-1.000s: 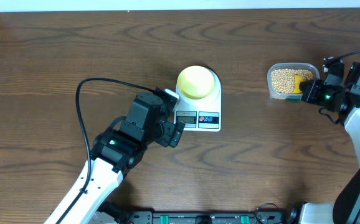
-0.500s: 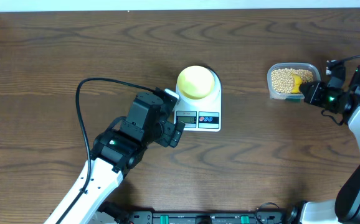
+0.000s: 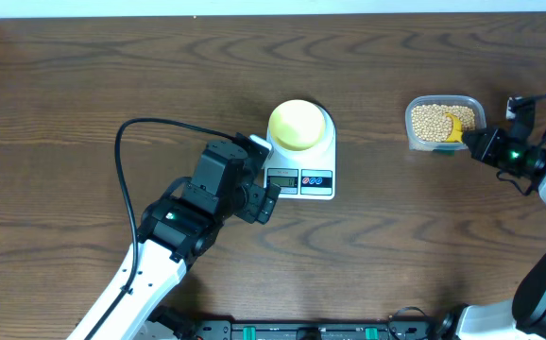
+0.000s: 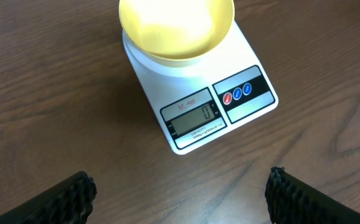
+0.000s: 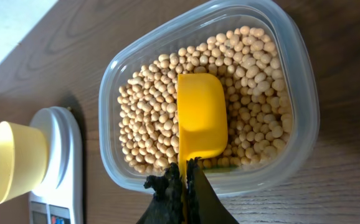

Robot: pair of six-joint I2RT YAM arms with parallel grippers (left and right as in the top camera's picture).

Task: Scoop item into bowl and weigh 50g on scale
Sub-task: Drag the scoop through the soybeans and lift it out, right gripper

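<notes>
The pale yellow-green bowl (image 3: pixel 298 124) stands on the white scale (image 3: pixel 301 179), empty in the left wrist view (image 4: pixel 176 28); the display (image 4: pixel 192 118) reads 0. Tan beans (image 5: pixel 248 81) fill a clear tub (image 3: pixel 445 121) at the right. My right gripper (image 5: pixel 183 183) is shut on the handle of a bright yellow scoop (image 5: pixel 200 118), whose bowl lies on its side on the beans inside the tub. It shows in the overhead view (image 3: pixel 486 144) just right of the tub. My left gripper (image 4: pixel 180 196) is open and empty, just in front of the scale, also in the overhead view (image 3: pixel 265 194).
The left arm's black cable (image 3: pixel 136 132) loops over the wood table to the left of the scale. The table's far edge meets a white wall (image 3: pixel 273 8). The bowl and scale also show at the left of the right wrist view (image 5: pixel 18 162).
My right gripper has drawn back to the right, pulling the scoop toward the tub's right rim. The left arm has not moved.
</notes>
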